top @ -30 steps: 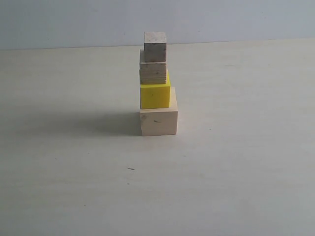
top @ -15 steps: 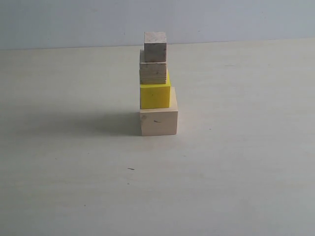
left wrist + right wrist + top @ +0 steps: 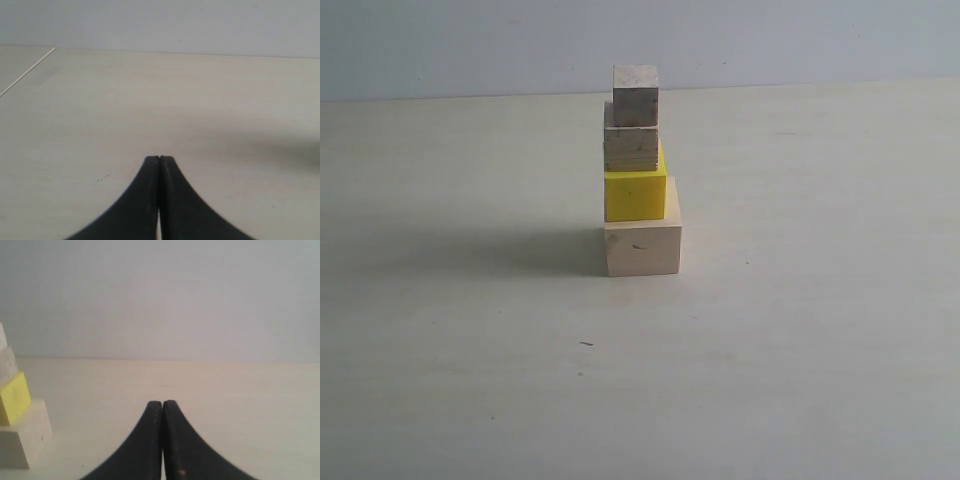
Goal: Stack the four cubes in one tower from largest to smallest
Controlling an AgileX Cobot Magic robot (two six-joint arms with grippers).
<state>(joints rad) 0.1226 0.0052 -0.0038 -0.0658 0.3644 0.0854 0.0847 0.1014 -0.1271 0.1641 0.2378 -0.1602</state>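
On the tabletop [image 3: 800, 350] the tower [image 3: 638, 180] stands whole: large pale wood cube [image 3: 642, 248], yellow cube [image 3: 635, 196], smaller wood cube [image 3: 631, 148], smallest wood cube [image 3: 635, 96] topmost. Both the left claw [image 3: 159, 159] and right claw [image 3: 163, 403] are clenched empty, clear of it; stacking looks finished.

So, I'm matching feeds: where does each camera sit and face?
Exterior: off the arms, facing the tower across the table; no robot part shows.
Left wrist: behind the shut left gripper, facing table and wall.
Right wrist: behind the shut right gripper, tower partly in frame.
Shared: exterior and right wrist both show the yellow cube.
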